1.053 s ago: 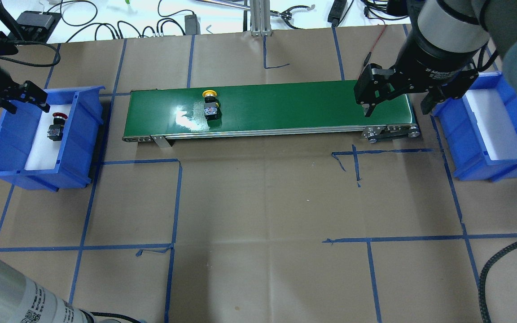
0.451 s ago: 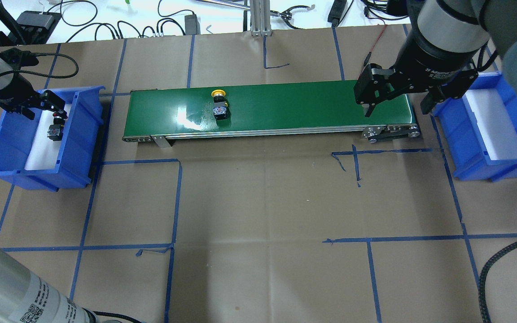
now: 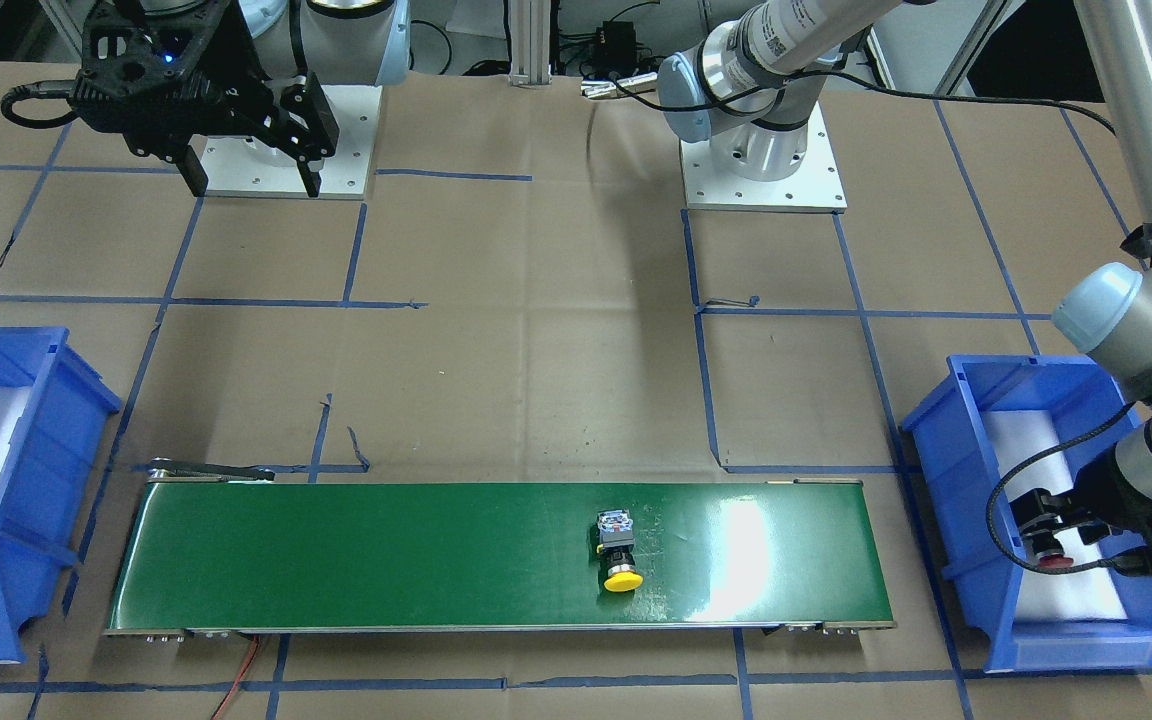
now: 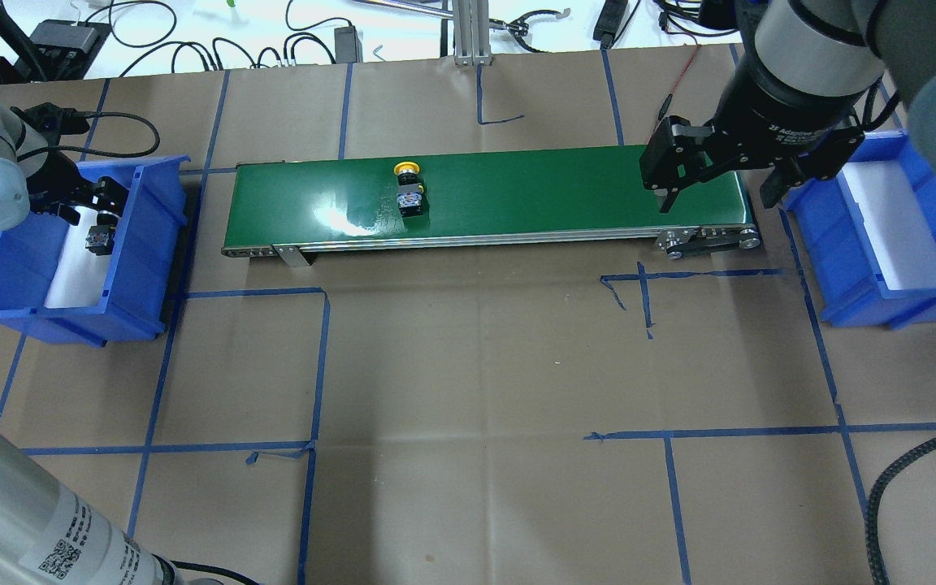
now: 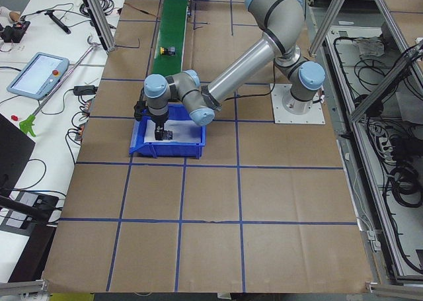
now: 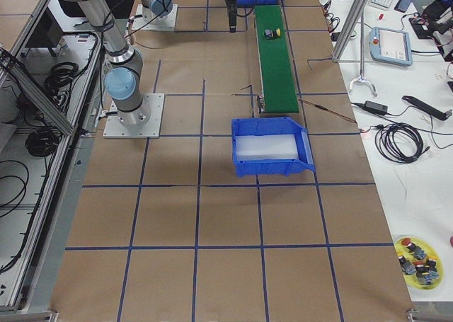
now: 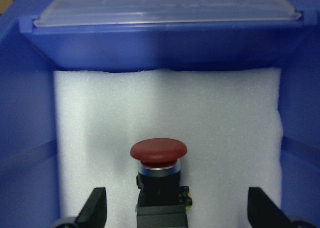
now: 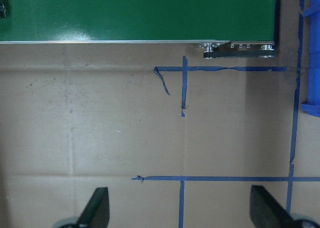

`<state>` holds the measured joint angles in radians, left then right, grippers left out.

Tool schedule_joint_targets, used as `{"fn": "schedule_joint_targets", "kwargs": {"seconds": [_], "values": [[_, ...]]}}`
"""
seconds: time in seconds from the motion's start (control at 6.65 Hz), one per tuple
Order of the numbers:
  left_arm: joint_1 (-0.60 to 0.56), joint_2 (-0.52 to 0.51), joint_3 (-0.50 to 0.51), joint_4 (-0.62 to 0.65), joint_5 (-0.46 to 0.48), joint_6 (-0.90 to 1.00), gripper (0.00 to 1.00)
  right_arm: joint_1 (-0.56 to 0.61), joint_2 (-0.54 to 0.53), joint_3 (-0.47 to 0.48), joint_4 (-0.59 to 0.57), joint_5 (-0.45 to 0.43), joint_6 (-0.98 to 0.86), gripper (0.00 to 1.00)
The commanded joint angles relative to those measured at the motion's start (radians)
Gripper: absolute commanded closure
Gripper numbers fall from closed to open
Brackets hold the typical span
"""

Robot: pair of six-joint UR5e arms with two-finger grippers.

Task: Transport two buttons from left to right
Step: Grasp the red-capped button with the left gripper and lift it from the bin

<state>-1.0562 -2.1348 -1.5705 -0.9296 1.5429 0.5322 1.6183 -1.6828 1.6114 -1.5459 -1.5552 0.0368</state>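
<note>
The red-capped button [image 7: 158,150] lies on its side on white foam in the left blue bin [image 4: 143,268]. It also shows in the overhead view [image 4: 98,236] and the front view [image 3: 1053,560]. My left gripper [image 7: 177,210] is open, low in that bin, one finger on each side of the red button without touching it. The yellow-capped button [image 4: 409,192] lies on its side on the green conveyor belt [image 4: 557,195], left of the middle; it also shows in the front view [image 3: 618,553]. My right gripper [image 4: 718,193] is open and empty above the table in front of the belt's right end.
The right blue bin [image 4: 858,301] with a white foam liner stands just past the belt's right end and holds nothing. Blue tape lines cross the brown paper table. Cables and tools lie along the far edge.
My left gripper has come down into the left bin and now straddles the red button. The yellow button has moved to the right along the belt. The right arm has not moved.
</note>
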Motion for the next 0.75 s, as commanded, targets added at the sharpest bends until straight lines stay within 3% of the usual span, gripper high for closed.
{"fn": "schedule_joint_targets", "kwargs": {"seconds": [0.0, 0.3, 0.6], "values": [[0.004, -0.014, -0.002, 0.002, -0.004, 0.002, 0.06, 0.0, -0.002, 0.042, -0.011, 0.003, 0.0, 0.0], [0.004, -0.011, 0.006, -0.014, 0.0, -0.012, 0.58, 0.0, 0.0, 0.042, -0.016, 0.004, 0.0, 0.0], [0.002, 0.002, 0.013, -0.055, -0.003, -0.026, 0.95, -0.002, 0.003, 0.042, -0.043, -0.003, -0.005, 0.0]]}}
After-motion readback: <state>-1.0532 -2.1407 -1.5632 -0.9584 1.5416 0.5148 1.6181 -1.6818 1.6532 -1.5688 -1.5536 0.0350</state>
